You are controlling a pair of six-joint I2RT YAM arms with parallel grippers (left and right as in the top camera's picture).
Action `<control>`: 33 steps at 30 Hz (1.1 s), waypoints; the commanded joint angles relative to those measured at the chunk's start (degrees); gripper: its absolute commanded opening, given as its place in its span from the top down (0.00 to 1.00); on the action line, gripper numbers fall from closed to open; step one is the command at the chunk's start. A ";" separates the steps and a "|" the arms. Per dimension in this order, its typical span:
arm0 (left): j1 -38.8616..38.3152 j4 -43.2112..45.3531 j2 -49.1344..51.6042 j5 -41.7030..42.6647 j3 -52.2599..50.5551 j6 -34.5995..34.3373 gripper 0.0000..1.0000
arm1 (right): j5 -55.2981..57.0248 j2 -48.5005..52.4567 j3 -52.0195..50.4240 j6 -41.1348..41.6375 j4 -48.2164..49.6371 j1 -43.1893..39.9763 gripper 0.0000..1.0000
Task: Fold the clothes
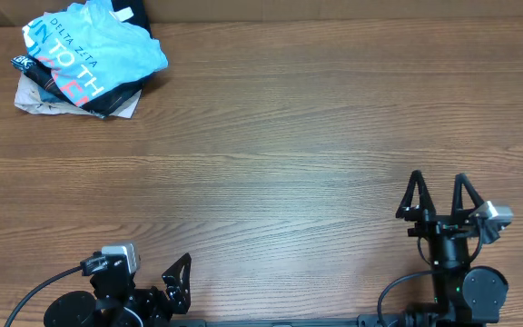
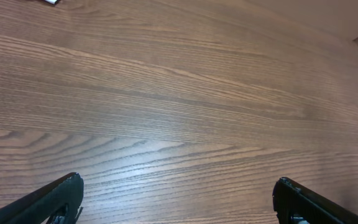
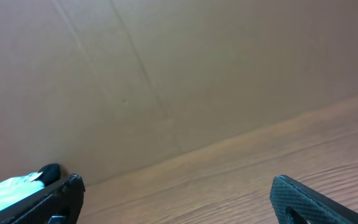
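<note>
We see the T-shirt (image 1: 93,47) crumpled on the dark pile (image 1: 107,95), far corner. Left gripper (image 1: 176,280) rests parked near us and right gripper (image 1: 439,195) is moving, both spread wide and empty.

Quick count: one sky-blue T-shirt (image 1: 93,45) upper left, sitting on one pile of dark folded garments (image 1: 107,98) (can't tell how many), plus two grippers, left gripper (image 1: 178,277) and right gripper (image 1: 439,194), along the bottom.

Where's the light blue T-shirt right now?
In the overhead view, the light blue T-shirt lies crumpled at the table's far left corner, on top of a pile of dark garments, far from both arms.
</note>
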 commanded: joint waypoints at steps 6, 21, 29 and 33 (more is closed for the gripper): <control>0.22 0.00 -0.17 -0.35 -0.11 -0.79 0.00 | 0.33 -1.68 -2.40 -2.25 0.92 2.67 0.00; 0.22 0.00 -0.17 -0.35 -0.11 -0.79 0.00 | 1.46 -1.70 -8.72 -4.81 10.14 3.98 0.00; 0.22 0.00 -0.17 -0.35 -0.11 -0.79 0.00 | 2.27 -1.68 -8.72 -4.81 2.97 3.98 0.00; 0.22 0.00 -0.17 -0.35 -0.11 -0.79 0.00 | 2.27 -1.68 -8.72 -4.79 -1.42 3.98 0.00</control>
